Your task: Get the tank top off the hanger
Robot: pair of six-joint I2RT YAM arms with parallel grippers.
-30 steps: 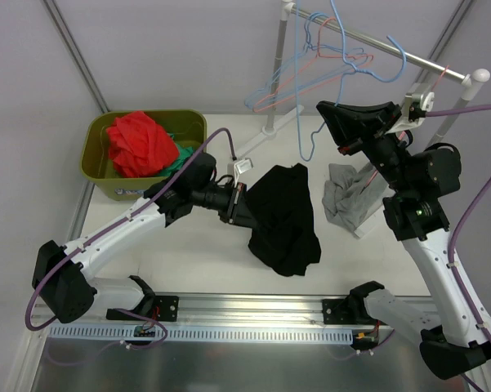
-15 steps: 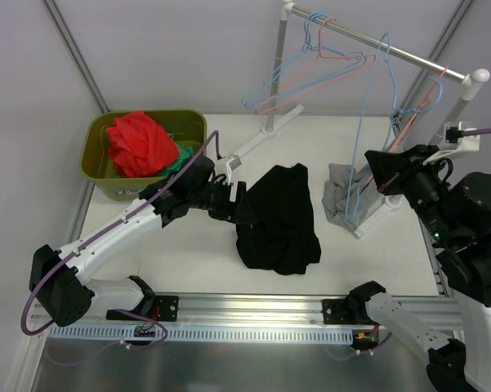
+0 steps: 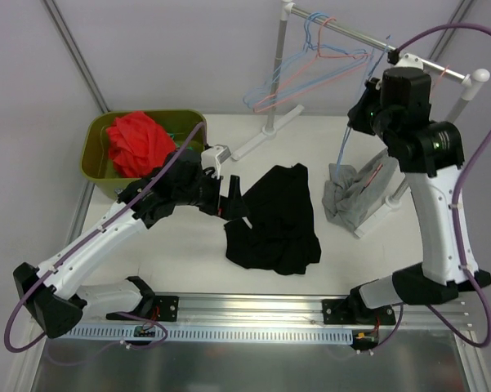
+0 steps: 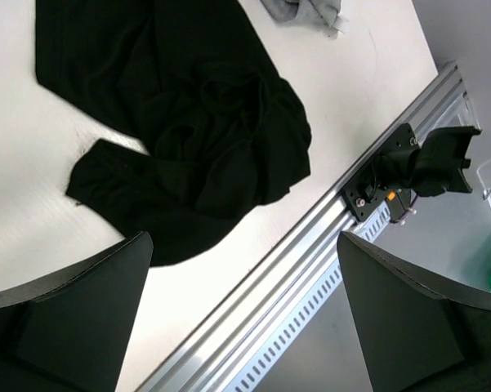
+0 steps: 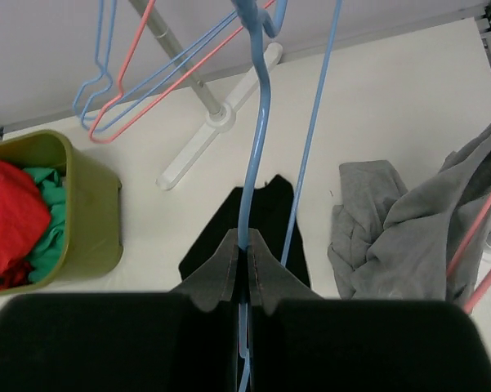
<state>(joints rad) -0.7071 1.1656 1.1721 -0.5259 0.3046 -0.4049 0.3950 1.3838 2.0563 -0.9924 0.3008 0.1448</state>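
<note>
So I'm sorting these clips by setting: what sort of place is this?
Probably a robotics lab test cell, not a home: a white table edged with a slotted aluminium rail, a white tubular clothes rack, a blue wire hanger, and an olive-green plastic bin.

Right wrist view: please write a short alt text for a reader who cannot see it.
The right gripper is shut on a blue hanger. Below lie a black tank top, a grey garment at the right and a green bin of clothes at the left.
</note>
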